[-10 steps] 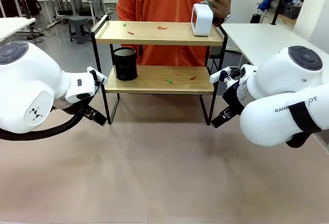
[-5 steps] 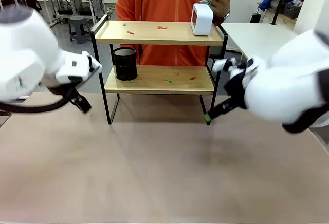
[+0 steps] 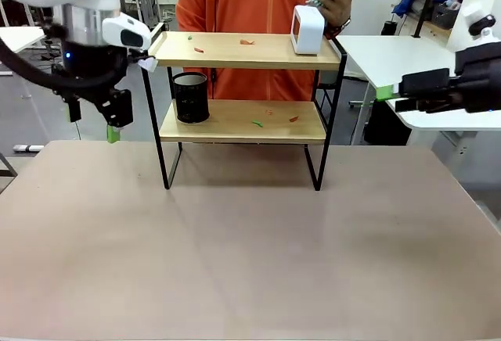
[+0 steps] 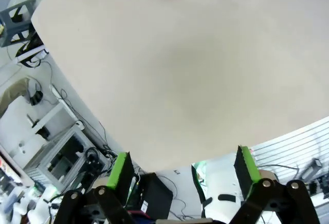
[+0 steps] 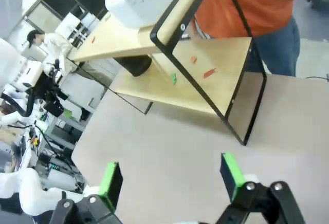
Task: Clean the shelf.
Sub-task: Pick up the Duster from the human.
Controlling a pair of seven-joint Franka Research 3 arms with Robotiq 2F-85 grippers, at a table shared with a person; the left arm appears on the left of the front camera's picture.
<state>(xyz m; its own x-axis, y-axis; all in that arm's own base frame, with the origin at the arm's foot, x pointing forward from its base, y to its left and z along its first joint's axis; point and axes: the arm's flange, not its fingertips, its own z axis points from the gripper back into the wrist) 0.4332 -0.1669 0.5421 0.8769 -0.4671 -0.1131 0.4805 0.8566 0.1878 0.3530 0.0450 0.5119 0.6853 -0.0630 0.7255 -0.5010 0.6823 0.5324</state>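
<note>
Your black, green-padded left gripper [image 4: 182, 168] and right gripper [image 5: 169, 176] hang released, empty — flanking the black-framed two-tier light-wood shelf [image 3: 227, 54].

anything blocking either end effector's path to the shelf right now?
Nothing visible. The left end effector hangs off the left end of the two-tier wooden shelf with black frame, the right end effector off its right end, air between. On the boards themselves: black mesh cup, white box.
</note>
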